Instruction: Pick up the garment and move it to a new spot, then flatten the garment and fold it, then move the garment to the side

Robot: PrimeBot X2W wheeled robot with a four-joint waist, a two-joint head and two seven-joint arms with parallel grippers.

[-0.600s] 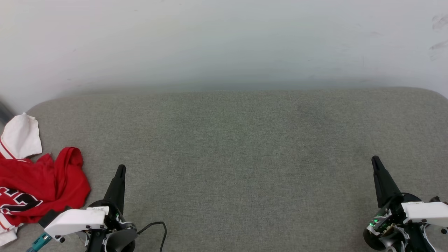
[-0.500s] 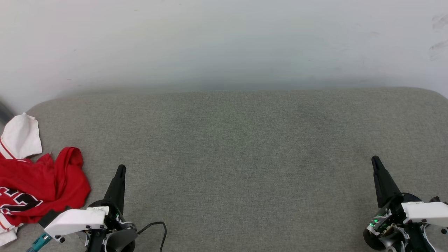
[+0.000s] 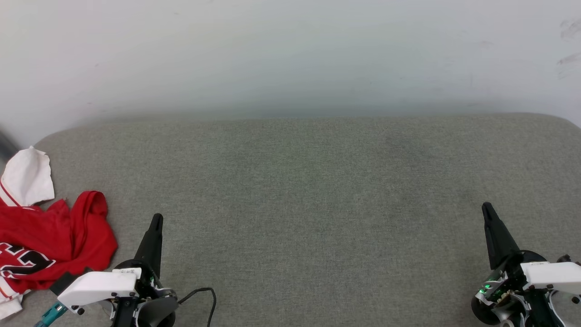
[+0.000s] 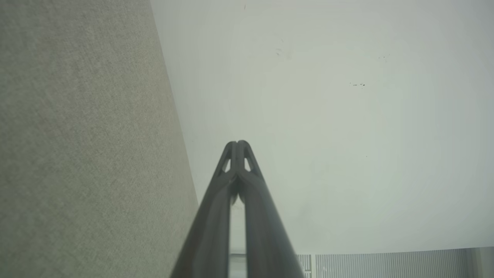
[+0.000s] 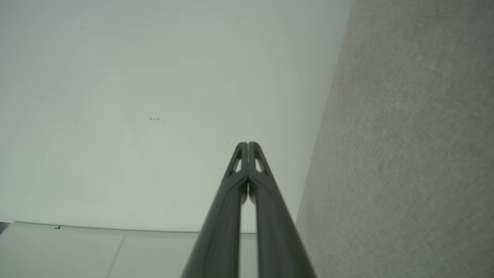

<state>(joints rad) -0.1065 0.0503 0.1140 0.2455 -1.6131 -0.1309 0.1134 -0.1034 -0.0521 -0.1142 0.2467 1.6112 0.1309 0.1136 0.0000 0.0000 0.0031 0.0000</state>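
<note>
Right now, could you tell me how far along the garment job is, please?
Nothing looks done: the garment lies crumpled at the grey cushion's left edge. Nothing is in hand: the left gripper and right gripper are shut, empty, clear of it. Picking up, moving, flattening, folding and setting aside all remain.

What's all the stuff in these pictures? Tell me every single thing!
jersey: one, red with a white sleeve and black letters, crumpled at the cushion's left edge
cushion: one, grey fabric, spread across the middle
wall: one, white, behind the cushion
cable: one, black, looping beside the left arm at the bottom
left claw: one, black, shut, lower left, beside the jersey
right claw: one, black, shut, lower right, over bare cushion
</note>
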